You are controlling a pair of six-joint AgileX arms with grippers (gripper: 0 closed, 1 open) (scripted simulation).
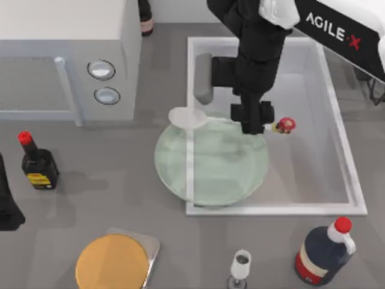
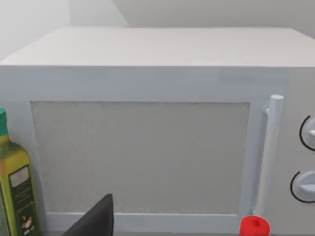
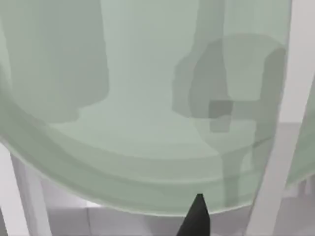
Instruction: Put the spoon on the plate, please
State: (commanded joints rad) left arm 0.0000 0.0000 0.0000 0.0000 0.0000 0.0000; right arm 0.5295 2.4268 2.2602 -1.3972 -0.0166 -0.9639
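Even, bright light; soft overhead shadows

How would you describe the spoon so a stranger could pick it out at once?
Find the white tray on the table's right side, with the big pale green plate overlapping its left edge. The spoon lies over the plate's far rim, beneath the right pincer. It alone is white with a red-and-yellow knob on its handle.

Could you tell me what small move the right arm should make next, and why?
Probably lower a little, then release. The right gripper holds the spoon by its handle above the plate's far rim, bowl over the edge and knob just past it, so nudging toward the plate's centre first may help.
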